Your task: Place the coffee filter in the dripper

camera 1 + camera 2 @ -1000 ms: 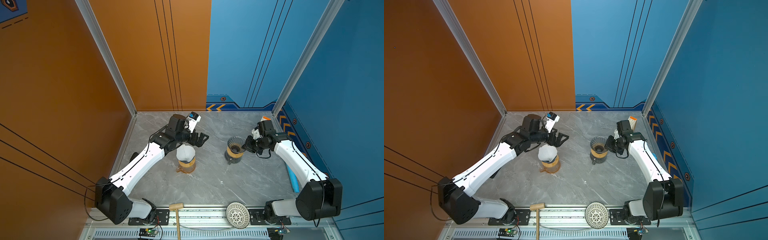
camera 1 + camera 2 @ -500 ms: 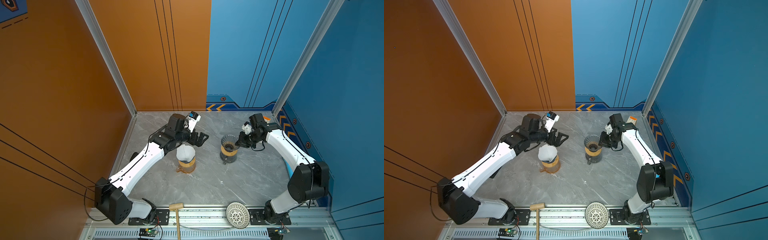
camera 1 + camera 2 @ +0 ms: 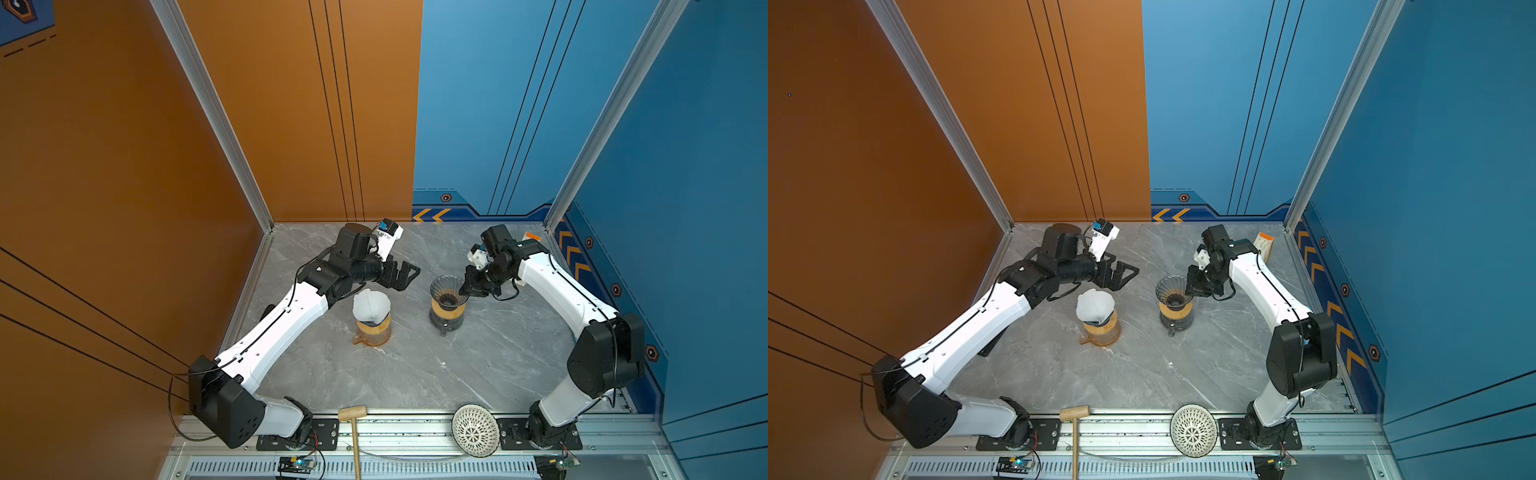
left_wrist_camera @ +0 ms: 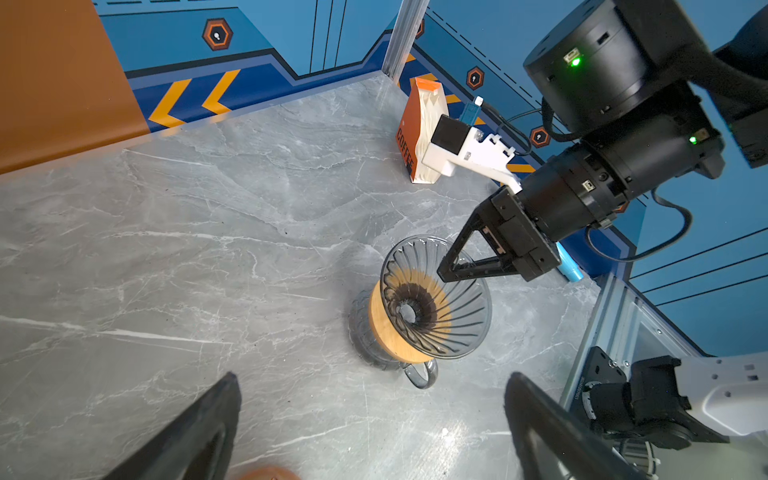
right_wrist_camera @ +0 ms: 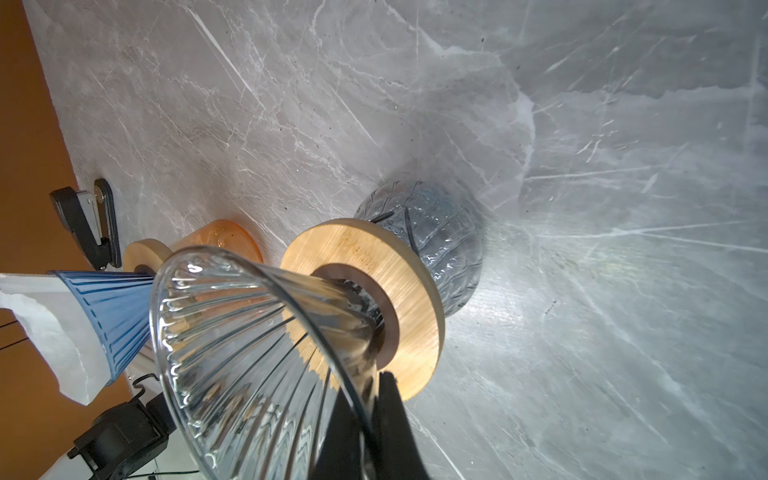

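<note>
On the tabletop (image 3: pixel 415 374) stand the empty glass dripper (image 3: pixel 441 289) and a blue dripper (image 5: pixel 112 316) holding the coffee filter (image 3: pixel 370 305); the wide-spread left pincer (image 3: pixel 409 278) should next nip the glass one's edge while the right pincer (image 4: pixel 446 272), clamped on the glass rim, seems to steady it.

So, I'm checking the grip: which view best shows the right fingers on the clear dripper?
Right wrist: its fingers pinch the dripper wall close up. Left wrist shows the right gripper at the rim; both top views, tiny.
</note>
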`<state>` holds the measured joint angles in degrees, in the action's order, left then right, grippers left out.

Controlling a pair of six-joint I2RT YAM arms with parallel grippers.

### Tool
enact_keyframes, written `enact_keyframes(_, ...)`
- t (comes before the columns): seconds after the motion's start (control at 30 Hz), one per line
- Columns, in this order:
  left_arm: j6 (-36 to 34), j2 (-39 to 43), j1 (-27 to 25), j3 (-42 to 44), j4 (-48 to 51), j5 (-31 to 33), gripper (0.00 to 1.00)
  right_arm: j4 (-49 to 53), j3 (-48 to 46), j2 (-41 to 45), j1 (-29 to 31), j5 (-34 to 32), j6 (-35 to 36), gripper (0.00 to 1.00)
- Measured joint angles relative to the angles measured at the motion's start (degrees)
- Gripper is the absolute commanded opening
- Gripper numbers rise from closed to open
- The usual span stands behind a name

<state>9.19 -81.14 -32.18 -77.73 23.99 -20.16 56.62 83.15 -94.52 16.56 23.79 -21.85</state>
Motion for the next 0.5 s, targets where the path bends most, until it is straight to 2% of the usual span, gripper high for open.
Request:
enact_keyframes(0.3, 4.2, -6.6, -4.6, -1.9, 0.3, 0.3, 0.87, -0.7, 0.0, 2.4, 0.0, -1.8, -1.1, 0.23)
enact_keyframes(0.5, 7.1, -11.1, -6.5, -4.3, 0.2, 0.7, 0.77, -2.4, -1.0, 6.3, 0.0, -3.1, -1.5, 0.25)
